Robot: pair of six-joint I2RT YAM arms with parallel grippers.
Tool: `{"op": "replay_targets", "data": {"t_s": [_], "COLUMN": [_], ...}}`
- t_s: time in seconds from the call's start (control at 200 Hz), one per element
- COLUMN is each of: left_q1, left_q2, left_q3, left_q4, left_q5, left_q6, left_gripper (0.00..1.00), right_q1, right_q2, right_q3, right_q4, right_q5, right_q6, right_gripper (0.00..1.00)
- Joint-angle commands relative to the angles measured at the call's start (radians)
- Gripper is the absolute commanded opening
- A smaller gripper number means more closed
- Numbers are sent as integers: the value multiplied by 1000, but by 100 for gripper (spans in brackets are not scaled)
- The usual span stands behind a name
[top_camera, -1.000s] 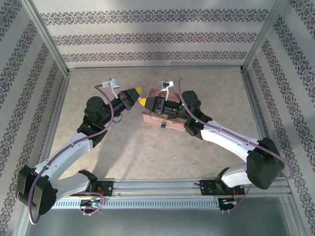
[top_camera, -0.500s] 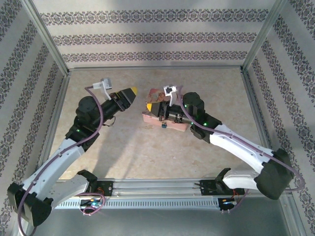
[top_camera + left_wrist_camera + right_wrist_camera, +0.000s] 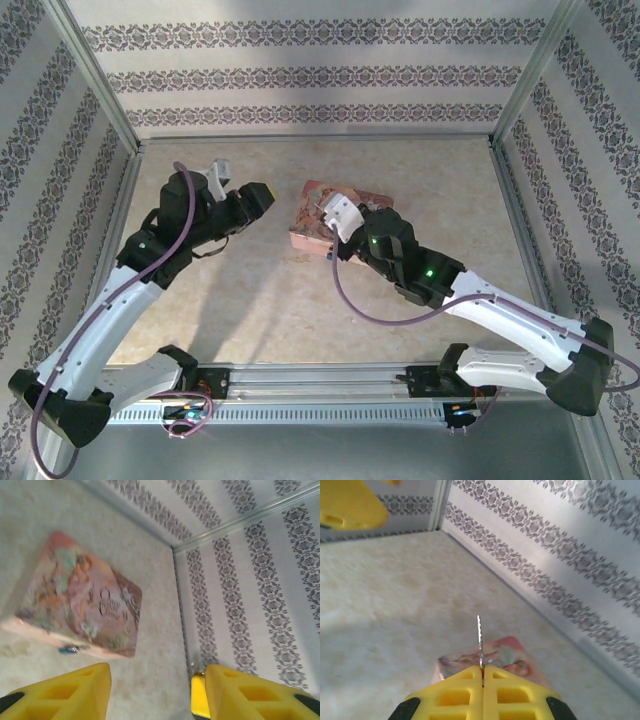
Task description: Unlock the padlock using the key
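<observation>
Right wrist view, and we've got the key clamped in the right gripper, yellow fingers pressed together on it and the toothed blade poking straight out past the tips, with the pink box just beyond. Over to the left wrist camera: the padlock hangs from the clasp on the box's front side, ahead of the left gripper and apart from it. That gripper's fingers stand apart with nothing between them. From the top view we see the left gripper to the left of the box, a bare gap between them, and the right wrist over the box's near side. Bare table spreads all round, and the patterned walls stand well back.
</observation>
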Motion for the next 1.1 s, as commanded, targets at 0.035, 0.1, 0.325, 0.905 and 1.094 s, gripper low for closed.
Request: {"op": "replay_targets", "data": {"t_s": [0.035, 0.1, 0.325, 0.905, 1.094], "left_q1": [2, -4, -24, -96, -105], "left_q2": [-2, 6, -26, 27, 43], "left_q3": [-82, -83, -198, -281, -278], "left_q4": [158, 156, 331, 492, 495], "left_q5": [141, 136, 71, -8, -11], "left_q6": [-226, -237, -405, -579, -588], "left_gripper": [50, 50, 43, 38, 37], "right_q1": [51, 65, 97, 104, 104], "right_q2": [12, 23, 51, 129, 126], "right_q3": [-14, -15, -19, 38, 42], "right_q4": [98, 113, 95, 74, 74], "right_q5": [129, 140, 121, 84, 59], "right_q6": [-364, -442, -631, -704, -702], "right_gripper": [0, 0, 0, 0, 0]}}
